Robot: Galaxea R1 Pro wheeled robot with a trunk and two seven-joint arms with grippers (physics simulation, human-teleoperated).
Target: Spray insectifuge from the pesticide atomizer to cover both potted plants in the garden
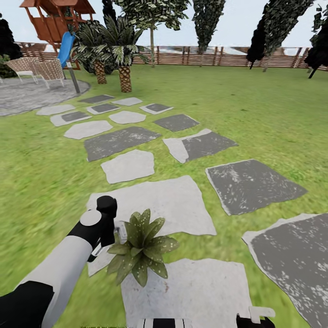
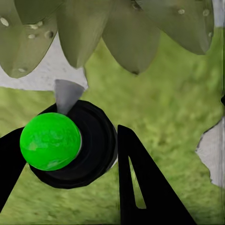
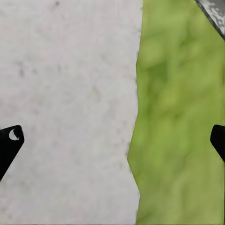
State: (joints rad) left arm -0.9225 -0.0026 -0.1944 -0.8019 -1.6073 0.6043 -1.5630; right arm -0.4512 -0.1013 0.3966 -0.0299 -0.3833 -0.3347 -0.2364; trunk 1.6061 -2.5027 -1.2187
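A potted plant, a low rosette of pointed green leaves, sits between two pale stepping stones right in front of me. My left gripper reaches to its left side and is shut on the pesticide atomizer. In the left wrist view the atomizer shows a black round cap with a bright green knob. Its grey nozzle points at the speckled leaves just ahead, and a black finger stands on each side. My right gripper hangs open over the edge of a pale stone and grass.
Grey and white stepping stones lead across the lawn to a round paved patio at the far left, with chairs and a wooden play tower. Two palms stand beyond the path. A brown slatted fence closes the back.
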